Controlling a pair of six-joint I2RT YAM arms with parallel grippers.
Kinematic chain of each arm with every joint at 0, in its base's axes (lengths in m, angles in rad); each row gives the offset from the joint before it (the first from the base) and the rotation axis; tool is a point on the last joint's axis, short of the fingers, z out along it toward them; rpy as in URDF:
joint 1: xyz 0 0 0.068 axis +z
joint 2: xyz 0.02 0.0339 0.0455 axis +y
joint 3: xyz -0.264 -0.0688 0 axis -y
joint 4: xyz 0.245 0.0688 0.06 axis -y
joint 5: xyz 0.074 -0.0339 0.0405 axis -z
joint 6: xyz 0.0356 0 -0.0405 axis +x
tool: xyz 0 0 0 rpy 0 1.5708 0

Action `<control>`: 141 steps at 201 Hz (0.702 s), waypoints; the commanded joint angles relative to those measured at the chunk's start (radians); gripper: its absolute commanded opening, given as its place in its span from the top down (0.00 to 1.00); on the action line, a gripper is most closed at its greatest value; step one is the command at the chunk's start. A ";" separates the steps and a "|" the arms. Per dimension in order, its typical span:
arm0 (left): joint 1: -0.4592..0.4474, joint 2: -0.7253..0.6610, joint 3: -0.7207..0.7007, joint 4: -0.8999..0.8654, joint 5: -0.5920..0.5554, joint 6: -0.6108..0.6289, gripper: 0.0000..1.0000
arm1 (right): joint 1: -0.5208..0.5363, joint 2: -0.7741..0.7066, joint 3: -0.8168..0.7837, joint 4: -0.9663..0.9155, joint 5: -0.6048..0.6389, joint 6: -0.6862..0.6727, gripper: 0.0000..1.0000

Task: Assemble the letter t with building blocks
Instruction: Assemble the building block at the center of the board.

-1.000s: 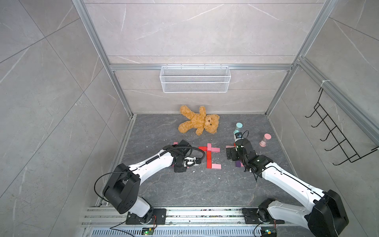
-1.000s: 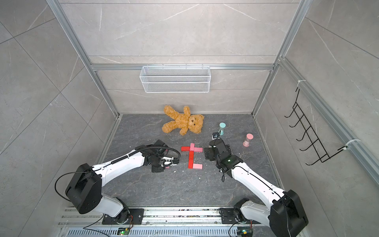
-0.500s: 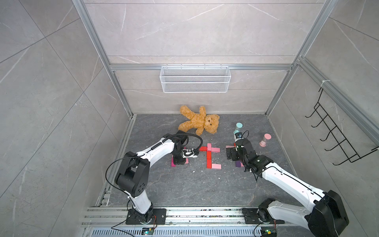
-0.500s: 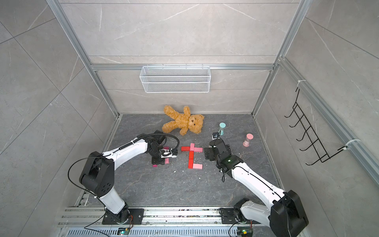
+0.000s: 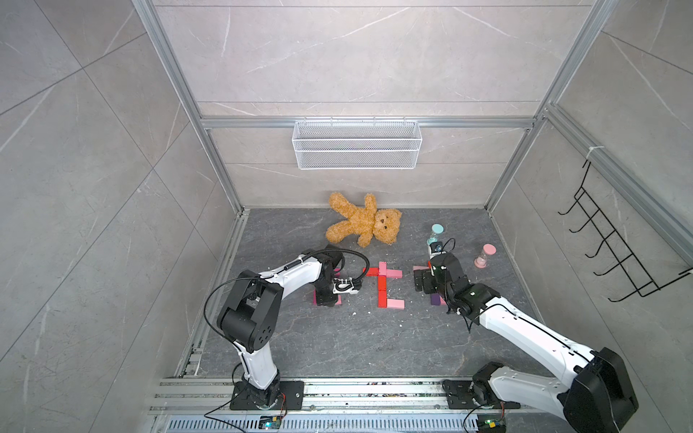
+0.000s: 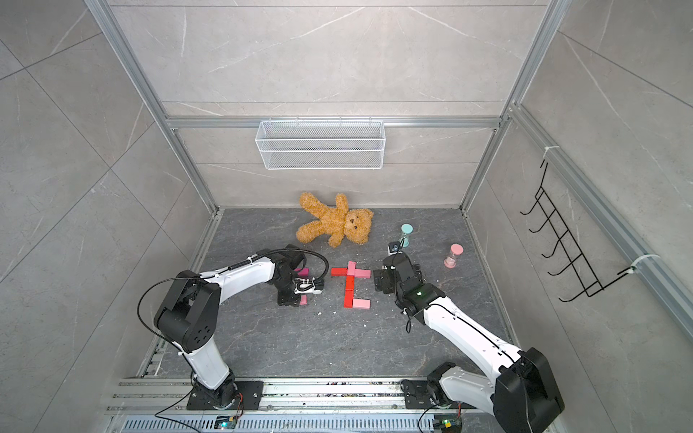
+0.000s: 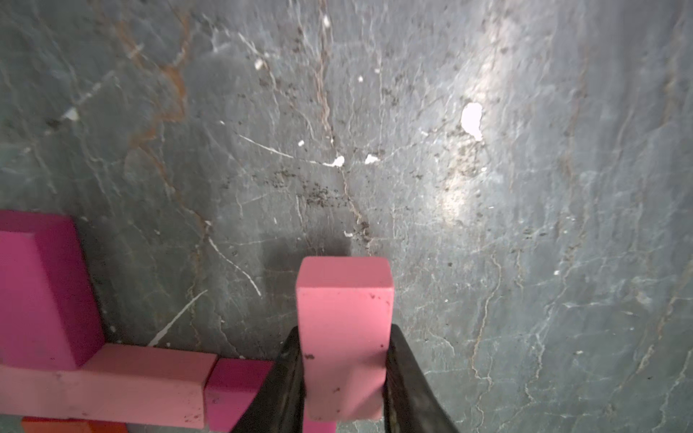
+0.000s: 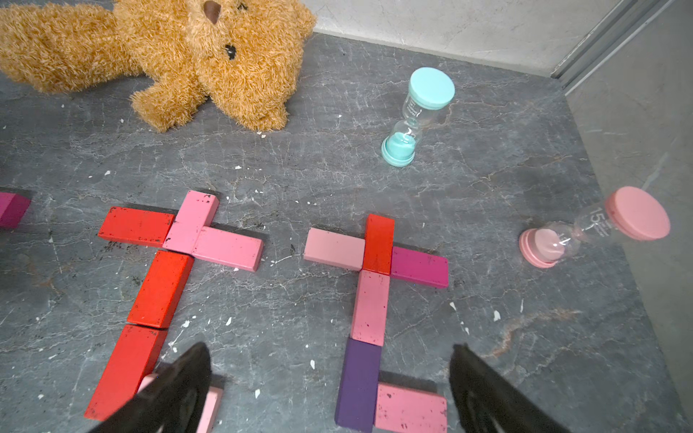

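The cluster of pink and magenta blocks [image 7: 105,378] lies just beside my left gripper [image 7: 345,337], which is clamped across the narrow width of a light pink block [image 7: 345,288] that juts out past my fingertips. I judge the block light, rigid and smooth-painted, so a firm pinch on its flat long sides near mid-length should keep it from pivoting. My left arm [image 5: 296,271] reaches forward with the wrist tipped down. My right gripper [image 8: 330,350] hangs spread wide above the purple-stemmed t [image 8: 369,311].
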 commanded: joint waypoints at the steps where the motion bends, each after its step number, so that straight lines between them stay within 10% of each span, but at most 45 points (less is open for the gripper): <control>1: 0.004 0.016 0.002 0.028 -0.034 0.039 0.88 | -0.002 -0.009 0.005 -0.006 -0.005 0.012 0.00; 141: 0.004 0.059 -0.010 0.053 -0.038 0.167 0.87 | -0.002 -0.007 0.005 -0.010 0.007 0.013 0.00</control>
